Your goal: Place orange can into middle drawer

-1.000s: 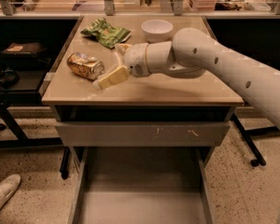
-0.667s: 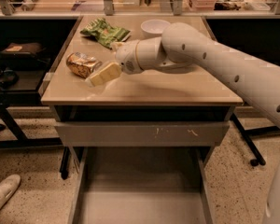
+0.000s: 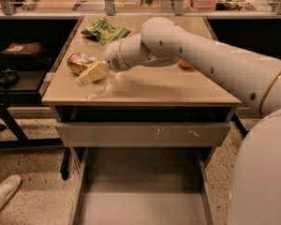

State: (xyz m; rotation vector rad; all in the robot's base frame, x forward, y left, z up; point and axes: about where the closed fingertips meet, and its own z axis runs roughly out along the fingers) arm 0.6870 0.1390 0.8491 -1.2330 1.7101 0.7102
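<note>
Orange can (image 3: 79,62), shiny golden, hand (image 3: 87,76) just beside

Note for you: orange can (image 3: 79,63) reads as shiny golden metal, dented; gripper (image 3: 94,72), matt cream plastic, sits just beside it over the tabletop (image 3: 145,86), smooth with a faint sheen; arm shell (image 3: 201,60) smooth white plastic; middle drawer (image 3: 140,191) smooth matt grey metal; drawer front (image 3: 145,134) scratched.

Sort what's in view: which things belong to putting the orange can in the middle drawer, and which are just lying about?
Job: orange can on the tabletop; gripper right beside it; middle drawer, open below.
Lying about: green bag; orange fruit behind the arm.
</note>
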